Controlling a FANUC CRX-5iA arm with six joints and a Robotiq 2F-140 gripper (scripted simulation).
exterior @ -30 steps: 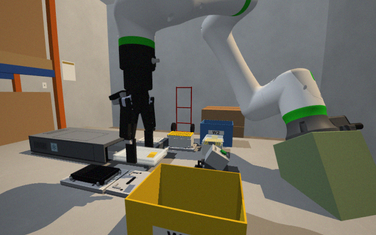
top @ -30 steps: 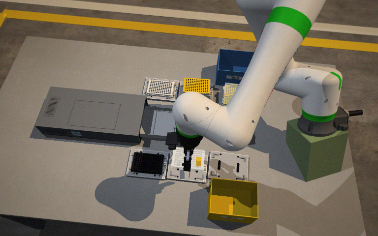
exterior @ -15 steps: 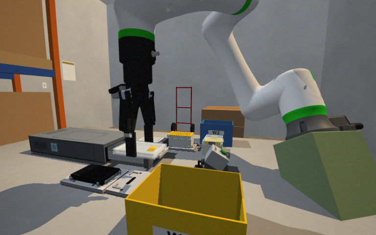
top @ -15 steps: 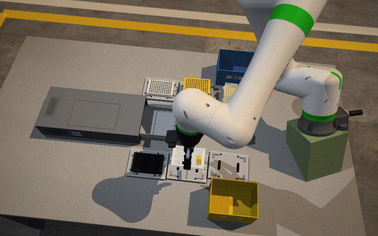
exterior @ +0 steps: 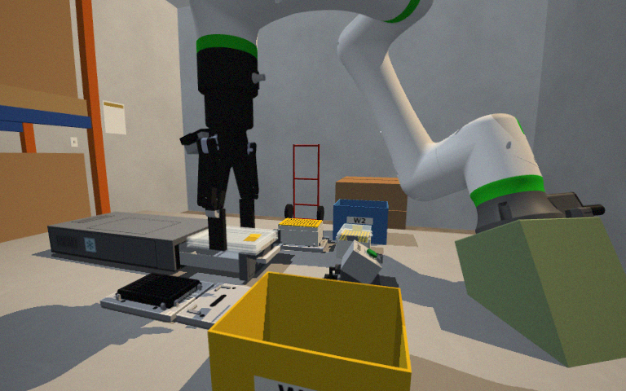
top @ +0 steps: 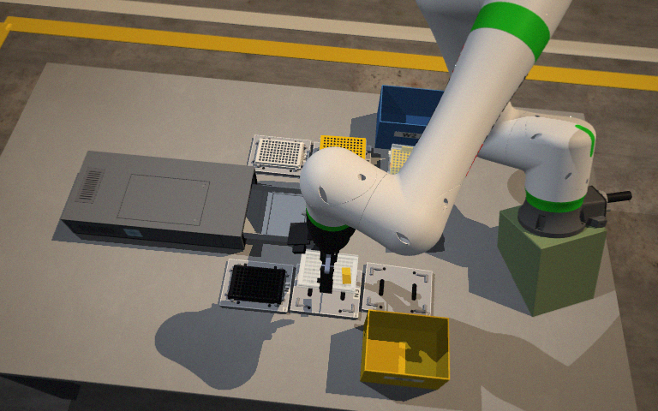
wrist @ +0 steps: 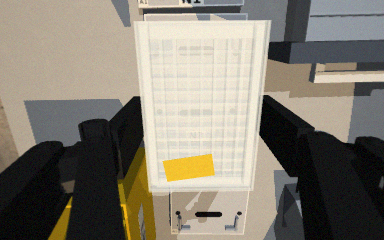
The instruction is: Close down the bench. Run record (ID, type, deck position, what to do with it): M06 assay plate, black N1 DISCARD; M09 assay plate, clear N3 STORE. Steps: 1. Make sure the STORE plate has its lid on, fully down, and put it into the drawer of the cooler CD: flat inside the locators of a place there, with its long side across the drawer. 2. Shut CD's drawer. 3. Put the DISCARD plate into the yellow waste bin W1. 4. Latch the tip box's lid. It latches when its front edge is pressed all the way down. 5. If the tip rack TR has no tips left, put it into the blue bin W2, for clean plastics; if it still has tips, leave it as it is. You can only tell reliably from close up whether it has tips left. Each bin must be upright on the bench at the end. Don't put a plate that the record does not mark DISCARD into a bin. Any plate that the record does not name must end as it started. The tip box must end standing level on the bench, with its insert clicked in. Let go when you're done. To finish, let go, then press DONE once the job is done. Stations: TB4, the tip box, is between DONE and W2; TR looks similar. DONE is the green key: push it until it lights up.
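Observation:
My gripper is shut on the clear lidded assay plate, which has a yellow label near one end. I hold it level in the air above deck nest N3, between that nest and the cooler's open drawer; it also shows in the side view. The black assay plate lies in nest N1. The cooler CD has its drawer pulled out. The yellow bin W1 stands upright at the front. The blue bin W2 stands at the back.
An empty deck nest lies right of N3. At the back stand a white rack, a yellow tip rack and a tip box partly hidden by my arm. A grey key box and my green base block are to the right.

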